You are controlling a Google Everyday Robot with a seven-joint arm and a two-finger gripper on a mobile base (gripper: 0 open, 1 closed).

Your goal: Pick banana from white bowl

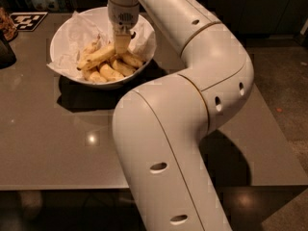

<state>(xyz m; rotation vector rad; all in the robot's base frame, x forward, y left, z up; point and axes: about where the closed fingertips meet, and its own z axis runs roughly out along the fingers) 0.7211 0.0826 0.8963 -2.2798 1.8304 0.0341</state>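
The white bowl (62, 42), lined with crumpled white paper, stands at the back left of the grey table. It holds several yellow bananas. My gripper (121, 46) reaches straight down into the bowl from above and is shut on the right end of the banana (98, 57), the longest one. That banana lies slanted, its right end raised at the fingers and its left end resting on the shorter bananas (120, 67). The big white arm curves past the bowl's right rim.
A dark object (6, 49) stands at the table's left edge, with a black-and-white tag (26, 20) and a patterned packet (6, 27) behind it. The table's front edge (57, 186) runs below. My arm's elbow fills the right half of the view.
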